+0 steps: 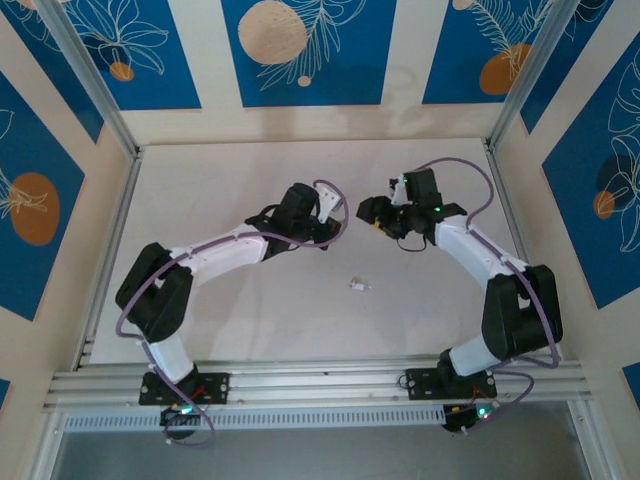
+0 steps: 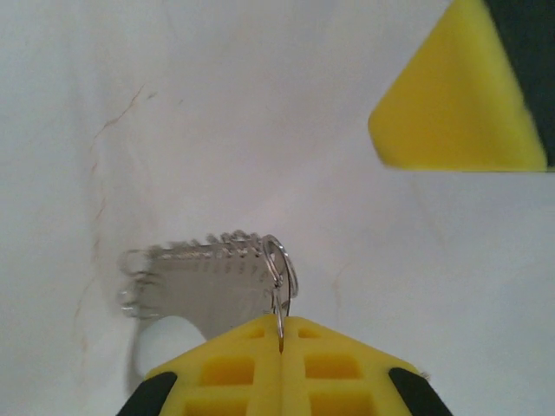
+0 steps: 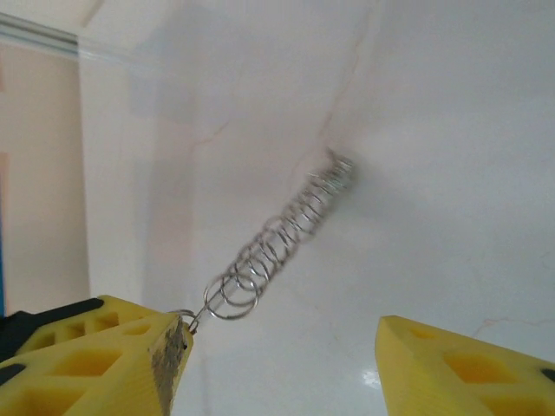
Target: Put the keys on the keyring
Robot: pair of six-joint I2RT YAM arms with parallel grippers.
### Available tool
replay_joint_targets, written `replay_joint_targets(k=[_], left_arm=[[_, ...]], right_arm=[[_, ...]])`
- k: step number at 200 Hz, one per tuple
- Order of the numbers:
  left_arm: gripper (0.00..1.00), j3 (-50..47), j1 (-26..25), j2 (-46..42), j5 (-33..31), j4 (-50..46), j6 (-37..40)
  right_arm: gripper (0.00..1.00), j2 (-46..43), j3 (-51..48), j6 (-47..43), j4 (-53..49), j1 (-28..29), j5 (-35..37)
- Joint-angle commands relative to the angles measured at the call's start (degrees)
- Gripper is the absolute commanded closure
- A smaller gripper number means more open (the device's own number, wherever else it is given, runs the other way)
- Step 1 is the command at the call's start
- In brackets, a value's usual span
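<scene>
In the left wrist view my left gripper is shut on the keyring, a thin silvery loop that stands edge-on above the yellow fingertips. A row of tiny silvery pieces runs from it to the left, well above the table. In the right wrist view the same row looks like a coil slanting up to the right. Its near end is held in my left gripper, apart from my open right gripper. One pale key lies loose on the table, nearer than both grippers.
One yellow finger of the right gripper shows at the top right of the left wrist view, apart from the loop. The pale tabletop is walled by metal rails and patterned panels. A metal rail crosses the near edge.
</scene>
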Motion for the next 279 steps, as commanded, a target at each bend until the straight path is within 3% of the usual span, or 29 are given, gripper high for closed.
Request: replay_joint_targets(k=[1, 29, 79, 112, 158, 279], left_arm=[[1.0, -3.4, 0.8, -3.1, 7.2, 12.8, -2.6], [1.0, -6.5, 0.8, -4.9, 10.1, 21.4, -5.2], [1.0, -7.7, 0.9, -6.9, 15.3, 25.7, -7.3], [1.0, -8.2, 0.9, -7.5, 14.5, 27.0, -9.2], [1.0, -10.0, 1.0, -7.7, 14.8, 34.1, -11.8], [1.0, -7.8, 3.4, -7.8, 26.6, 40.3, -16.6]], right_arm=[[0.39, -4.5, -0.1, -1.2, -1.8, -2.4, -6.1], [0.39, -7.6, -1.1, -0.5, 0.0, -5.2, -10.6], [0.44, -10.1, -3.2, 1.3, 5.9, -6.1, -20.0], [0.48, -12.7, -5.6, 3.5, 9.9, -5.9, -24.9], [0.53, -14.3, -7.0, 3.2, 12.0, -5.3, -25.7], [0.63, -13.2, -9.8, 5.9, 31.2, -7.9, -33.5]])
